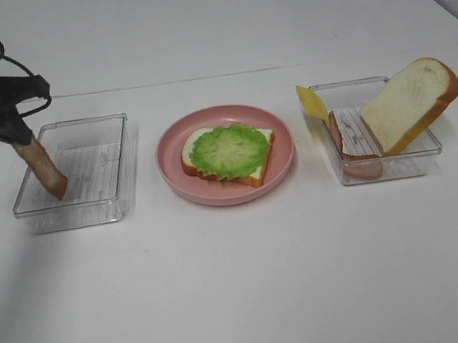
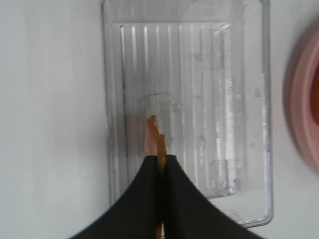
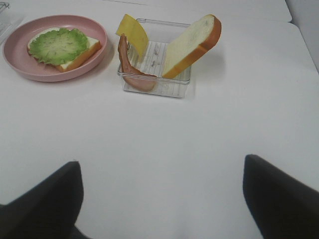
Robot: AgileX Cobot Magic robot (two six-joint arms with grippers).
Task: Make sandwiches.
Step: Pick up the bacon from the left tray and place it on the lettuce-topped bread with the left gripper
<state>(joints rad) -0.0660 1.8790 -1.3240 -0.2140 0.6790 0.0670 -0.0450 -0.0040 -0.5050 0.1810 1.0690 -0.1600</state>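
Over the tray (image 1: 83, 122), left pincer (image 1: 18, 136) clamps a bacon strip (image 1: 49, 171); right pincer (image 3: 160, 162), wrist-view only, gapes.

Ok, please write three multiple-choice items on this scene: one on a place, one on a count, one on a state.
1. Where is the lettuce leaf? A) in a tray B) under the plate C) on the bread slice on the pink plate
2. How many clear trays? A) one B) two C) four
3. The left claw is: A) shut on a bacon strip B) open, empty C) shut on a fork
C: the leaf covers that slice. B: one each side of the plate. A: the strip hangs pinched.
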